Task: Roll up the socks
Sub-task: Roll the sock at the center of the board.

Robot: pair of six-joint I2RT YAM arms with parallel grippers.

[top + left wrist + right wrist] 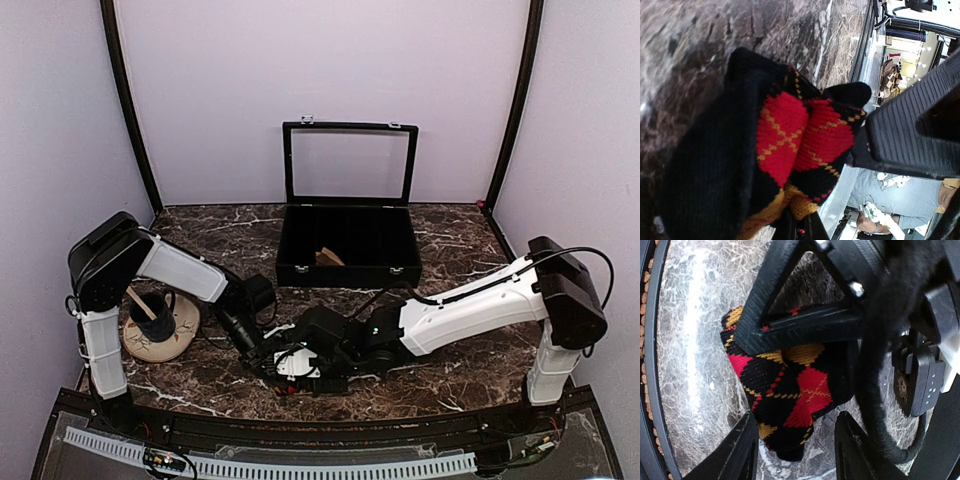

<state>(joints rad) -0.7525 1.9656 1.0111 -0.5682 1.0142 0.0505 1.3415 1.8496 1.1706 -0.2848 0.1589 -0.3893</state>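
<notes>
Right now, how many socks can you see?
1: the argyle sock, at the table's near edge. A tan thing in the case may be another; I cannot tell.

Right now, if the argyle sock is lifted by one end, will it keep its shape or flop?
Probably flop: the argyle sock is soft knit, lying bunched in folds. Its textured knit likely drags rather than slides on the marble table. Bunched, not round, it should hardly roll.
</notes>
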